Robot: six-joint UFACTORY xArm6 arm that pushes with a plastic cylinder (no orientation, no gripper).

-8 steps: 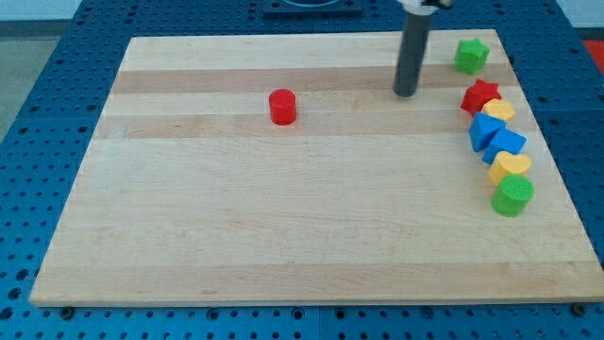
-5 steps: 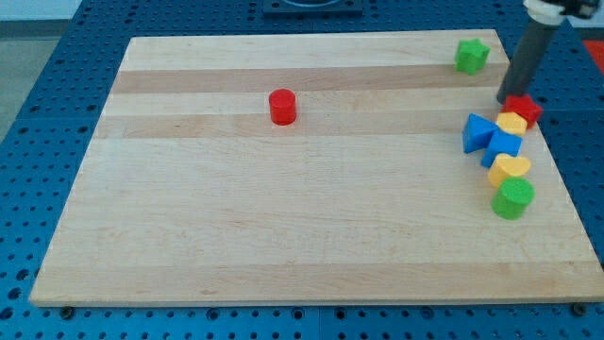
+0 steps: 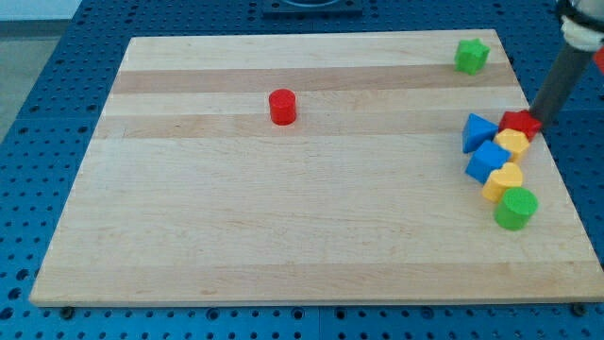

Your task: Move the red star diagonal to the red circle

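Pale wooden board [image 3: 283, 227] of glued planks, lying on a blue perforated table [image 3: 38, 142] that frames it on all sides. Near the board's upper middle, standing alone: red circle [image 3: 282, 107], a short cylinder, well apart from everything else. At the view's top right corner of the board: green star [image 3: 471, 56], also alone. Along the right edge, a tight cluster running down the view: red star [image 3: 520, 123] at the top, right at the board's edge; just below and touching it, a yellow block [image 3: 512, 143], shape hard to make out; to the left, a blue triangle [image 3: 478, 131]; below that a blue block [image 3: 491, 161], angular; then a second yellow block [image 3: 503, 179], rounded; at the bottom a green cylinder [image 3: 515, 208]. Dark rod slanting in from the view's upper right, my tip [image 3: 539, 121] pressed against the red star's right side, at the very edge of the board. No jaws on this tool, nothing held, only a bare rod end touching the star. Red star far to the right of the red circle and slightly lower in the view.
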